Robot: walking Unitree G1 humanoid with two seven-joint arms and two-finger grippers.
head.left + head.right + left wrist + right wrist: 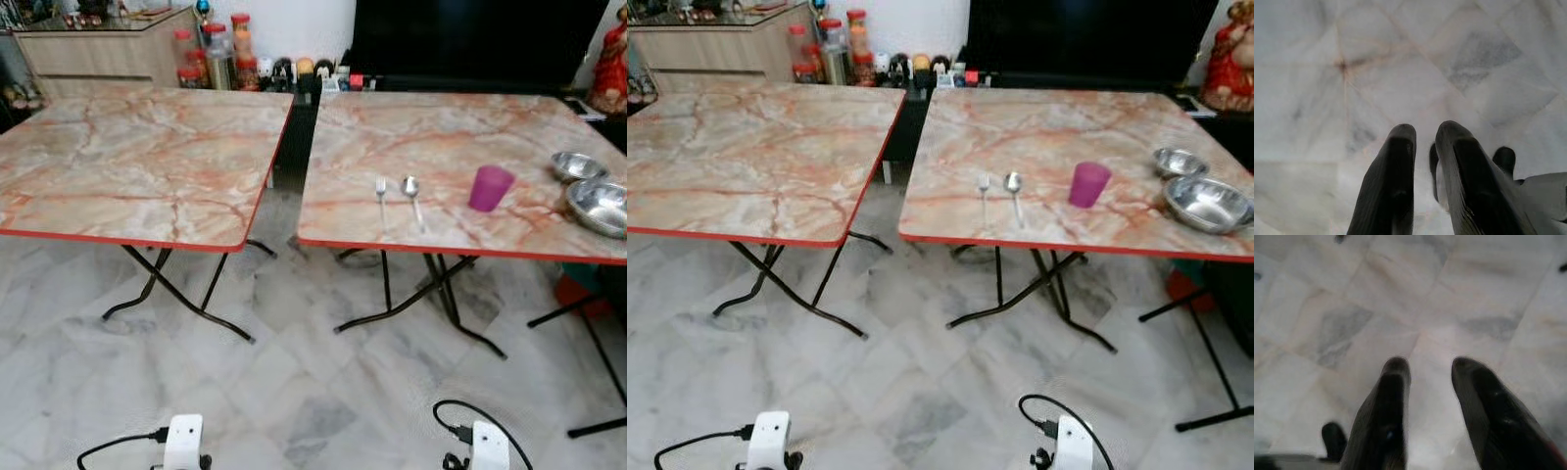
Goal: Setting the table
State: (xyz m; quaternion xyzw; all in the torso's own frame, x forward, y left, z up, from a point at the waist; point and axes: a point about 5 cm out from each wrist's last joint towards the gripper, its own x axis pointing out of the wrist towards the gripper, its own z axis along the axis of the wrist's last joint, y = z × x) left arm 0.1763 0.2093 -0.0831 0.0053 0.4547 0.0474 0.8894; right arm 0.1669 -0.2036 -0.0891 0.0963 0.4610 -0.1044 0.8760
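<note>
A fork (381, 191) and a spoon (412, 196) lie side by side near the front edge of the right marble-top table (421, 127). Just right of them stands a purple cup (490, 188). Two steel bowls sit at that table's right edge, a small one (576, 165) behind a larger one (600, 204). Both arms hang low over the tiled floor, well short of the tables. My left gripper (1426, 134) has its fingers close together with nothing held. My right gripper (1431, 367) has its fingers apart and holds nothing.
A second marble-top table (137, 157), bare, stands to the left with a narrow gap between the two. Black folding legs (176, 289) splay under both. Behind are a cabinet (98, 49), several jars (211, 59) and a black screen (470, 39).
</note>
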